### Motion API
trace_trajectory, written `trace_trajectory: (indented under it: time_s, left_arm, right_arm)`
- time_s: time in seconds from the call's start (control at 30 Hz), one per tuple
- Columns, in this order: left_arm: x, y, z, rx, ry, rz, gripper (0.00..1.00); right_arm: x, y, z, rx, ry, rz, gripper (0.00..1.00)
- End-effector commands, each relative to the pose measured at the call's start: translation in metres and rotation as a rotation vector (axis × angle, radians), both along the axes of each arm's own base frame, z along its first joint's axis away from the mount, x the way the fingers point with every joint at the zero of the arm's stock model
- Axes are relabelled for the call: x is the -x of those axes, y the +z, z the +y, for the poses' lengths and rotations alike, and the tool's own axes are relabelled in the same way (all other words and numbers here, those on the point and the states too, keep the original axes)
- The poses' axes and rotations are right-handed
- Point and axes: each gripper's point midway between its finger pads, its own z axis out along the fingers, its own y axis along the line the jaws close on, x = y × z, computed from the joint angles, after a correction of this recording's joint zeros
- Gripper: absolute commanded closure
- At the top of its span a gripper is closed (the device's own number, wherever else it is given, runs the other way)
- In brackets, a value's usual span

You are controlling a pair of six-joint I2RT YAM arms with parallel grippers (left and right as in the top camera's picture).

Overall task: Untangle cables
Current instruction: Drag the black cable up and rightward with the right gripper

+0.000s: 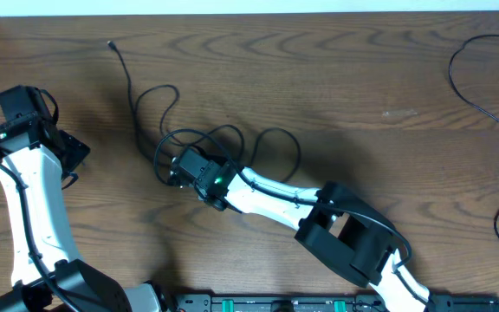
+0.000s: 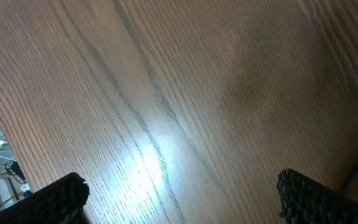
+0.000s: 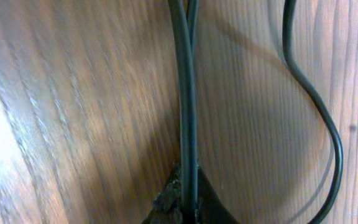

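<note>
Right hand [image 3: 185, 205] pinches a black cable [image 3: 184, 93]
Its loops lie mid-way across the surface [image 1: 336, 78]; the left hand [image 2: 182, 199] hovers spread over bare wood (more cables [image 1: 473, 101] sit far right).

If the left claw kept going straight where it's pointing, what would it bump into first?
Probably just the bare brown wooden table. The open left claw faces it, with nothing between its fingers. How far away is unclear.
</note>
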Motion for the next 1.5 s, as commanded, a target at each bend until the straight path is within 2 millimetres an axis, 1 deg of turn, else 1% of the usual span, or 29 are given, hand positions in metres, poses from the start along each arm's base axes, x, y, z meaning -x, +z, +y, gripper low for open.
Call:
trace_trajectory:
  time_s: [0.0, 0.13, 0.33, 0.53, 0.63, 0.77, 0.87, 1.03, 1.2, 1.33, 1.47]
  left_arm:
    - [0.004, -0.004, 0.002, -0.006, 0.022, 0.017, 0.02]
    - [0.004, -0.004, 0.002, -0.006, 0.022, 0.017, 0.02]
    - [0.004, -0.004, 0.002, -0.006, 0.022, 0.017, 0.02]
    - [0.004, -0.004, 0.002, -0.006, 0.022, 0.017, 0.02]
    - [0.004, -0.004, 0.002, -0.006, 0.022, 0.017, 0.02]
    - [0.004, -0.004, 0.002, -0.006, 0.022, 0.017, 0.02]
    - [0.004, -0.004, 0.002, -0.006, 0.022, 0.017, 0.02]
    - [0.004, -0.004, 0.002, -0.006, 0.022, 0.017, 0.02]
    - [0.004, -0.004, 0.002, -0.006, 0.022, 0.017, 0.02]
    - [0.004, -0.004, 0.002, -0.006, 0.022, 0.017, 0.02]
    - [0.004, -0.004, 0.002, -0.006, 0.022, 0.017, 0.02]
  right_arm:
    - [0.024, -0.053, -0.031, 0.136, -0.028, 0.085, 0.99]
    - [0.033, -0.053, -0.024, 0.141, 0.003, 0.083, 0.99]
    - [0.043, -0.053, -0.016, 0.137, 0.033, 0.075, 0.98]
    - [0.042, -0.052, -0.015, 0.135, 0.029, 0.07, 0.99]
    - [0.037, -0.05, -0.017, 0.115, -0.039, 0.052, 0.99]
    - [0.017, -0.039, -0.029, 0.073, -0.268, -0.059, 0.99]
    - [0.009, -0.032, -0.039, 0.053, -0.388, -0.116, 0.99]
    - [0.007, -0.024, -0.048, 0.052, -0.486, -0.118, 0.99]
    - [0.003, -0.015, -0.063, 0.067, -0.593, -0.097, 0.99]
    - [-0.006, -0.006, -0.079, 0.095, -0.659, -0.086, 0.99]
    - [-0.021, 0.004, -0.097, 0.108, -0.741, -0.077, 0.99]
